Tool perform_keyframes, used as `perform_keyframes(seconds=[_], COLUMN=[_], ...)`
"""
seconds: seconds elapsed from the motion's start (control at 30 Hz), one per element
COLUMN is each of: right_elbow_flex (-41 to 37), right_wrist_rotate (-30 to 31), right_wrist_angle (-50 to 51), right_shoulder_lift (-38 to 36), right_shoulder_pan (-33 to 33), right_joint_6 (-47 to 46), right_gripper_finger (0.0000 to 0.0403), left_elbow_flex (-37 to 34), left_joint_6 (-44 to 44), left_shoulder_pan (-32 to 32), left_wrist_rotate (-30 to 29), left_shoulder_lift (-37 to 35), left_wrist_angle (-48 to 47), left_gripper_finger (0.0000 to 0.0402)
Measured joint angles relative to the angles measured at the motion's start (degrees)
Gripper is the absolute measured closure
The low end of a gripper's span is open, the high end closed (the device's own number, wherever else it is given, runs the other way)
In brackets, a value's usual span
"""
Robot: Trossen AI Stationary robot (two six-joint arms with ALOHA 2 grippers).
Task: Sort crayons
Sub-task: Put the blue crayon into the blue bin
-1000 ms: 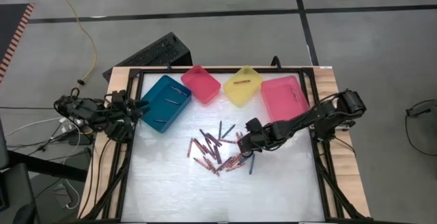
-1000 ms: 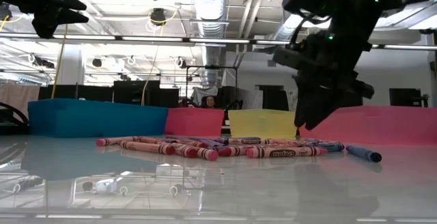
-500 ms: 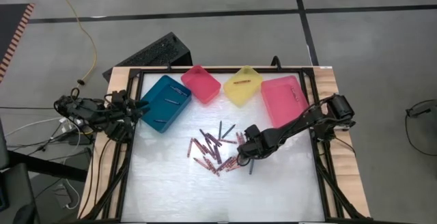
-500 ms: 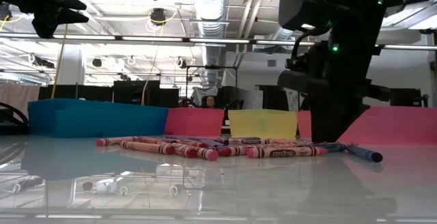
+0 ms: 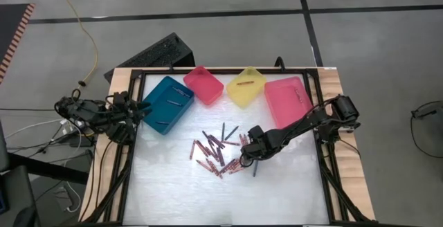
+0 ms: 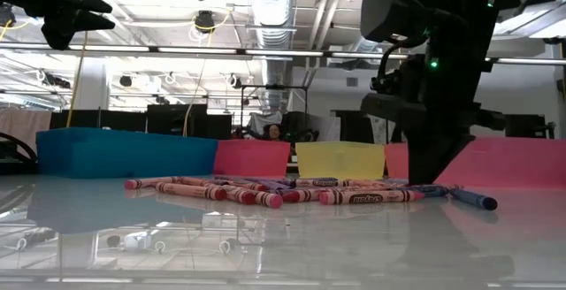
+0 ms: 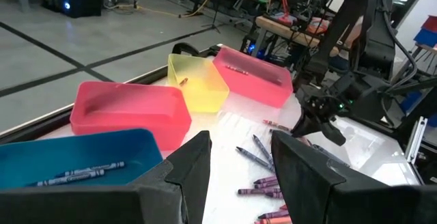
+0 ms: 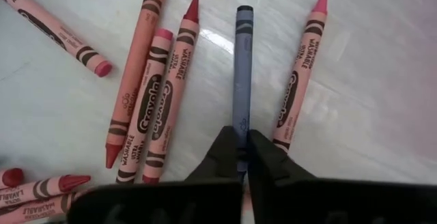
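high view, bins: four along the table's point(image 5: 166, 199) far edge. teal bin point(image 5: 166, 104) on the left with a few dark crayons inside, small pink bin point(image 5: 203, 84) looks empty as far as i can tell, yellow bin point(image 5: 246, 86) has one reddish crayon, big pink bin point(image 5: 288, 100) has one or two sticks in it
high view, crayons: loose pile point(image 5: 218, 152) mid-table, mostly red/pink, a few blue-grey ones on its far and right side
high view, right gripper: point(image 5: 243, 161) down at the right edge of the pile
high view, left arm: parked at the table's left edge beside the teal bin
low view, bins: teal, pink, yellow, pink in a row behind the crayons
low view, writing: a red crayon point(image 6: 370, 197) up front has a label, too blurry to read properly
left wrist view, bins: teal bin holds two dark crayons with wrappers, the big pink bin point(image 7: 254, 80) has one stick at its back wall, the yellow one a small stick
left wrist view, left gripper: point(image 7: 240, 169) fingers spread apart, holding nothing
right wrist view, right gripper: point(image 8: 240, 157) clenched on the near end of a blue-grey crayon point(image 8: 241, 67) lying flat on the table
right wrist view, writing: "crayola" reads clearly on the pink crayon point(image 8: 158, 104) beside it, the one point(image 8: 300, 70) on the other side also says "washable"
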State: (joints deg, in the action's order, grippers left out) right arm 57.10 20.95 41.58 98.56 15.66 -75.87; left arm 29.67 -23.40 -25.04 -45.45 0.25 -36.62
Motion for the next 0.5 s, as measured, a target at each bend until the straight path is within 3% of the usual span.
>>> perform_keyframes(seconds=[0.27, 0.5], right_elbow_flex=[1.4, 9.2], right_wrist_rotate=[0.7, 4.7], right_wrist_angle=[0.5, 2.2], right_shoulder_lift=[0.1, 0.2], right_shoulder_pan=[-0.1, -3.0], right_joint_6=[3.5, 13.4], right_gripper_finger=[0.0399, 0.04], left_elbow_flex=[0.0, 0.0], left_joint_6=[0.0, 0.0], left_shoulder_pan=[0.0, 0.0], left_wrist_rotate=[0.0, 0.0], left_shoulder_lift=[0.0, 0.0], left_wrist_angle=[0.0, -0.1], left_gripper_finger=[0.0256, 0.0256])
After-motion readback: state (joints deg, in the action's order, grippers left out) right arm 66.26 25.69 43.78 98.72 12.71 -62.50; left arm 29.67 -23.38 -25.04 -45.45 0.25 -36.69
